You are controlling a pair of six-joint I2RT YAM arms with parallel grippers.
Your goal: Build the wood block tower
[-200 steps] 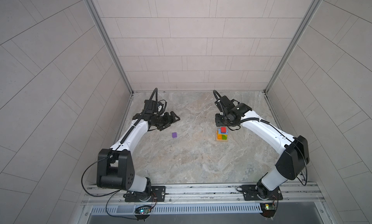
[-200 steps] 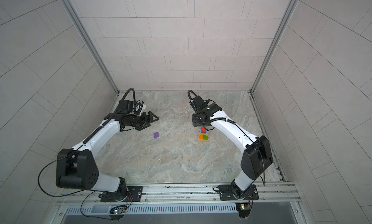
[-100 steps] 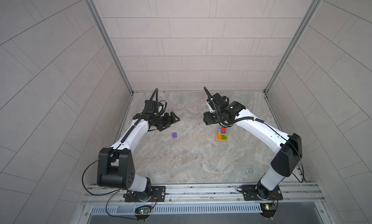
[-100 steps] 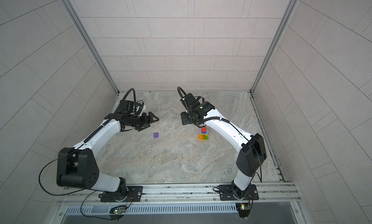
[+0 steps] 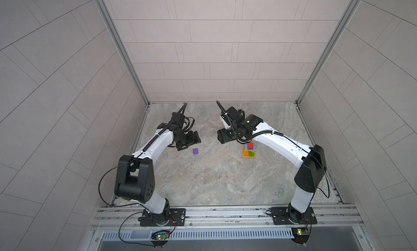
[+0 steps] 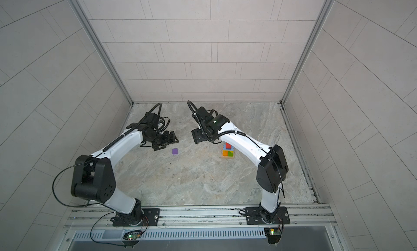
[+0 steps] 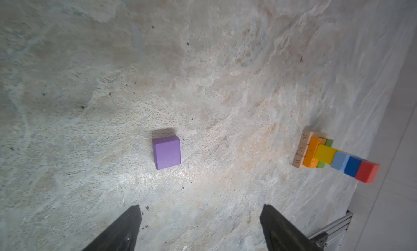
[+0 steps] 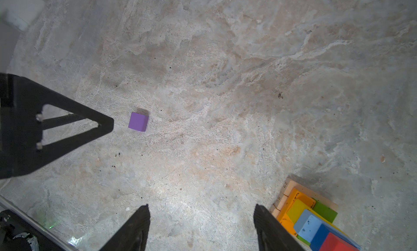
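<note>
Purple cube (image 7: 167, 152) loose ahead of spread left jaws; right jaws parted, apparently empty, beside tower (image 8: 303, 212).

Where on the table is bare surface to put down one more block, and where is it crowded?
The widest free patch is the part of the table nearest the two arm bases. The strip between the purple cube and the tower is bare. Crowded: around the left gripper beside the cube, and near the tower beside the right arm.
</note>
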